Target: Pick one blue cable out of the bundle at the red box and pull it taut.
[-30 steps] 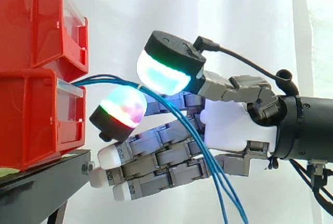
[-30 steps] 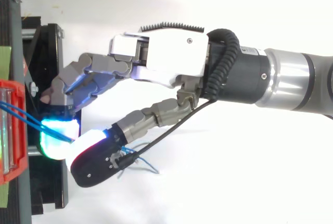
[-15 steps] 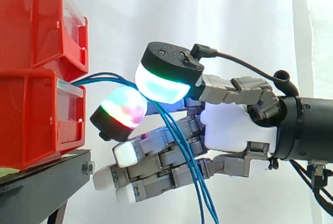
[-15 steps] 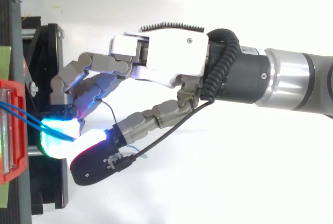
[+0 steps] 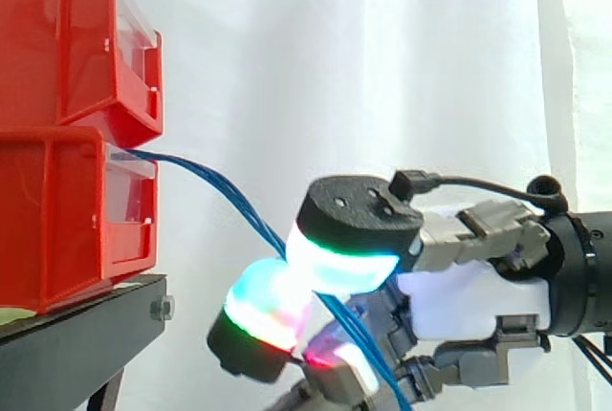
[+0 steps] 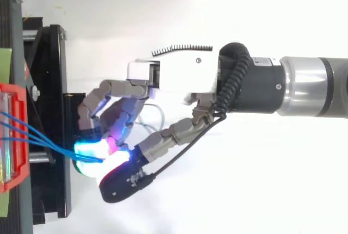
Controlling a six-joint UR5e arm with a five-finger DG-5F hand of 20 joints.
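The hand [image 5: 478, 296] has dropped and drawn back from the red box [image 5: 67, 210]. The blue cables [image 5: 251, 218] now slope almost straight from the box's front lip down to it. Its fingers are curled, with the glowing pads [image 5: 339, 258] pinching several strands together. An upper red bin [image 5: 67, 48] sits on the box, and a black stand [image 5: 76, 335] lies beneath it.

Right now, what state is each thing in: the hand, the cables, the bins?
hand: shut, its glowing pads pinching the blue cables.
blue cables: several strands together, stretched from the lower bin down to the pinch with a slight bow, hanging on below it.
red bins: stacked two high, upright on the black stand.
black stand: level, carrying the bins.
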